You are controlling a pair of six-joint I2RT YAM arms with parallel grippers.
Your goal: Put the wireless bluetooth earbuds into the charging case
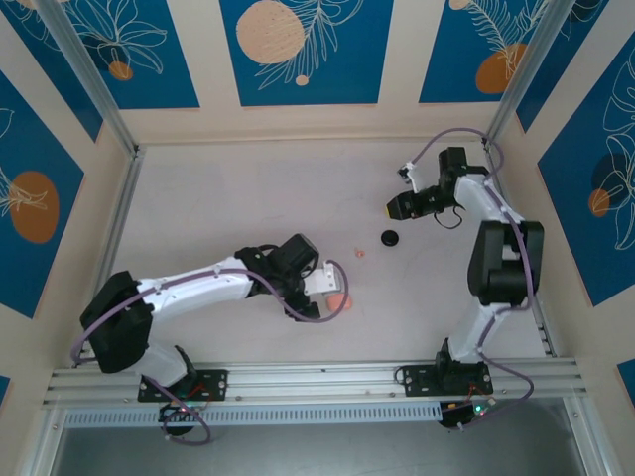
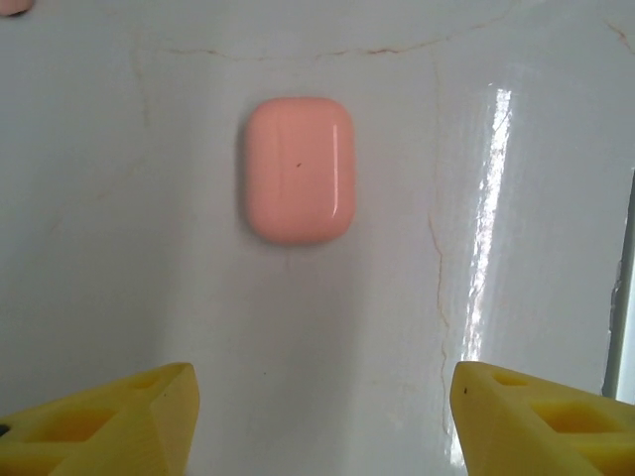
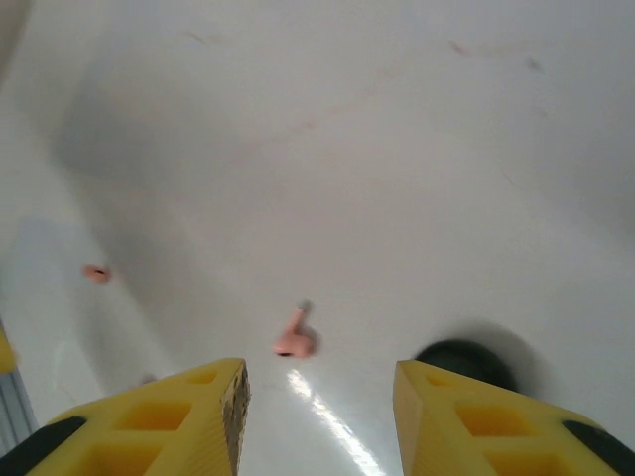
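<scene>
charging case (image 2: 298, 169) flat on the white table (image 2: 89, 248), salmon pink, rounded at the corners, smooth face up, seemingly shut. left fingers (image 2: 169, 407) at the bottom of the left wrist view, yellow, spread wide, open with nothing between them. case centred ahead of that gap, apart from both tips, untouched. pink scrap (image 2: 12, 5) at the top left corner of the same view, cut by the edge, too little of it to name.

from above, left arm stretched rightward across the near middle of the table, case just past its tip, toward the near side.

right fingers (image 3: 223, 397) over the far right part of the table, parted, gripping nothing. no telling from the pictures how high above the surface. just ahead of the gap, slightly toward the left finger: near earbud (image 3: 295, 340), tiny, pale pink, lying on the bare table with a thin stem pointing away from the camera. further off to the left, well apart from it: far earbud (image 3: 96, 274), another small pink piece on the table. dark round disc (image 3: 466, 362) just ahead of the other finger, partly hidden behind its tip.

both earbuds out on the open table, outside the case.
</scene>
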